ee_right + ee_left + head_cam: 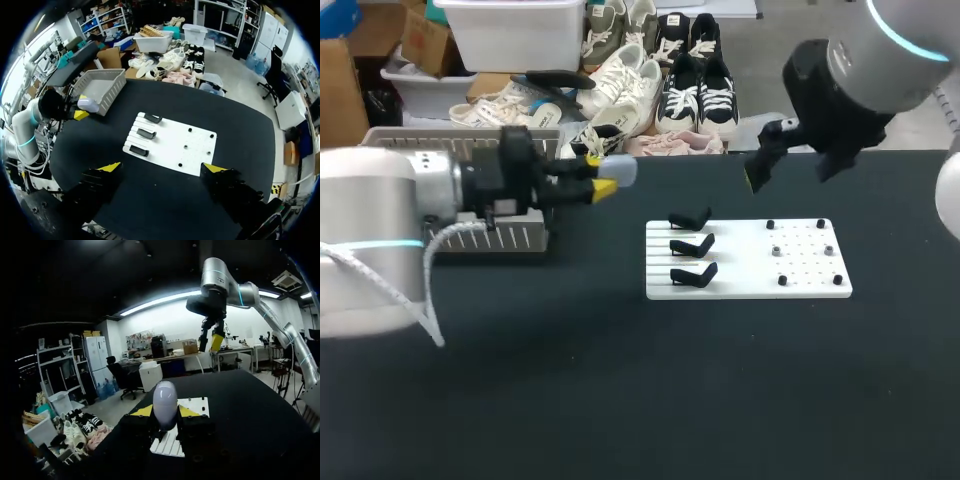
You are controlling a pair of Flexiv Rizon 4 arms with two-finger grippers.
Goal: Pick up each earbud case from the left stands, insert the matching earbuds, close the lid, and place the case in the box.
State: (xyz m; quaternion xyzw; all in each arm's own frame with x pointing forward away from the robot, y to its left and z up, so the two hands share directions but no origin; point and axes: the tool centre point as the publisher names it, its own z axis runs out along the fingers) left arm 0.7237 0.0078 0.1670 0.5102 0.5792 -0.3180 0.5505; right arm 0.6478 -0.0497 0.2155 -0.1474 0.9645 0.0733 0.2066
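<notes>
My left gripper (598,173) is shut on a pale lavender earbud case (621,170), lid closed, held in the air beside the grey basket (525,238). In the left wrist view the case (165,401) stands upright between the yellow-tipped fingers (142,411). On the white board (748,285), three black stands (692,246) carry nothing. My right gripper (790,165) hangs open high above the board's far edge. In the right wrist view my right gripper (162,168) is spread wide over the board (195,150), and the left gripper holds the case (88,104) by the basket (103,85).
Small black pegs and two grey pieces (801,250) dot the board's right half. The basket sits at the table's far left edge, partly hidden by my left arm (380,230). Dark tabletop (620,400) stretches in front of the board.
</notes>
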